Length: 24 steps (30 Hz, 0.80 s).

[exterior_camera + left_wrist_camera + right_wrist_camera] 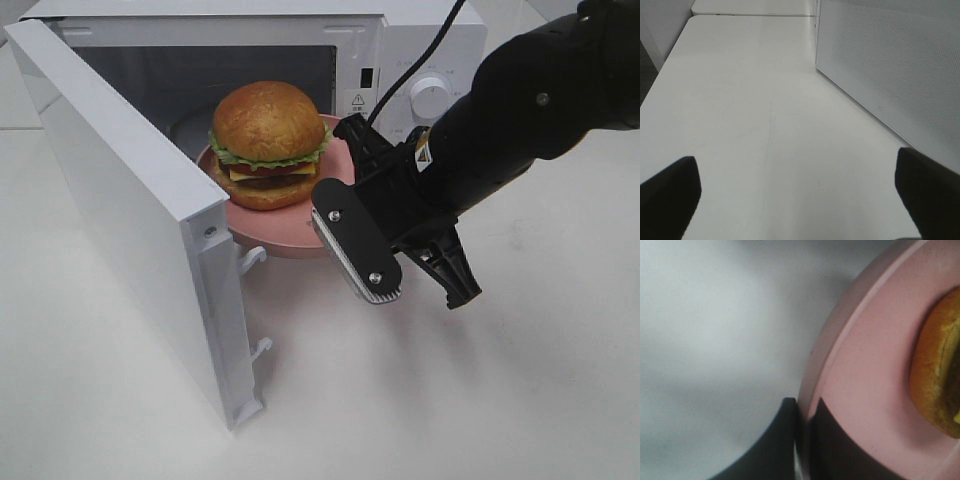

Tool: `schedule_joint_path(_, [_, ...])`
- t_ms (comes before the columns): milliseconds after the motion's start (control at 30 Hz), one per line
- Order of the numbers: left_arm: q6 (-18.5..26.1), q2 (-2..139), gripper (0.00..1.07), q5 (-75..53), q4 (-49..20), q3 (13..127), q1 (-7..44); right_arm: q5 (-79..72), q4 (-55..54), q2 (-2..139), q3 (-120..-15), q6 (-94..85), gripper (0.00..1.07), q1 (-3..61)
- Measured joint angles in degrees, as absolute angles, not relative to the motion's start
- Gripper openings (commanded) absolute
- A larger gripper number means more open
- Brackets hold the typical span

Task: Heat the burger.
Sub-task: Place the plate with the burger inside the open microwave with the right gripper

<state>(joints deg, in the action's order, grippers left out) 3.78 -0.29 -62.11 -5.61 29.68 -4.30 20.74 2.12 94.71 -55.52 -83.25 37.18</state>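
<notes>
Right gripper [804,406] clamps the plate's [290,238] outer rim, burger [267,145] mid-plate just beyond it in the microwave's [420,40] mouth, so the push likely runs straight inward; left gripper [799,196], jaws apart, hangs outside the door [890,65].

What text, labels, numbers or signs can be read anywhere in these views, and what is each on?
No word or number is readable.
Warning triangle on the microwave front panel: a sign; print beneath it too small to read.
Marks around the dial: too small to read.
Small rectangle outline on the microwave door: a symbol, no letters.
Burger and pink plate: no text.
</notes>
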Motion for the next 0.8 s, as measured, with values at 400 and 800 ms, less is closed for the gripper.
schedule_joint_path(400, [3.8,-0.3,0.98,-62.1,-5.6,29.7,-4.3,24.5,-0.5,100.0,-62.6,-87.2,0.0,37.2])
schedule_joint_path(800, [3.8,-0.3,0.98,-62.1,-5.6,29.7,-4.3,28.6,-0.6,104.6,-69.0,-87.7,0.0,37.2])
